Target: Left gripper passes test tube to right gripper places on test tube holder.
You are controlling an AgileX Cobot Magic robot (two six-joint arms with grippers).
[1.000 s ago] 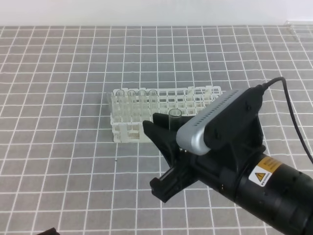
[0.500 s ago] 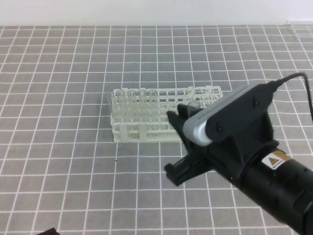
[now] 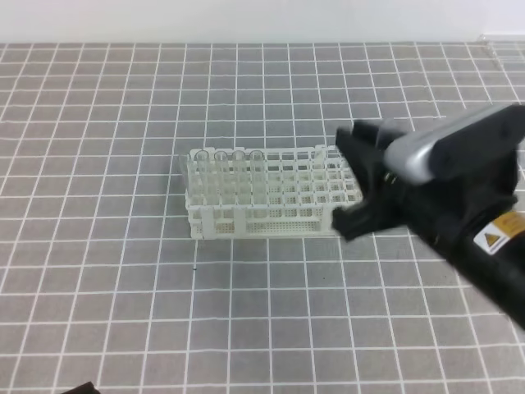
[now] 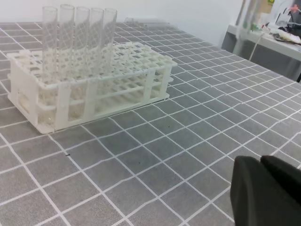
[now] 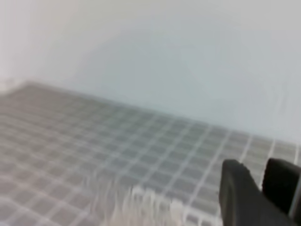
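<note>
Centrally, the test tube holder [image 3: 271, 197] stands; my right gripper [image 3: 361, 185], jaws narrow, sits right of it; my left gripper [image 4: 265, 193] is closed.

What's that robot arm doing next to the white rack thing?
It's putting test tubes away. The right gripper hangs over the right end of the rack, away from the five tubes standing in a row at its left end. The pictures are blurry there, so I can't see whether a tube sits between its jaws. The left gripper is low over the table, well away from the rack, with its jaws shut and nothing in them.
</note>
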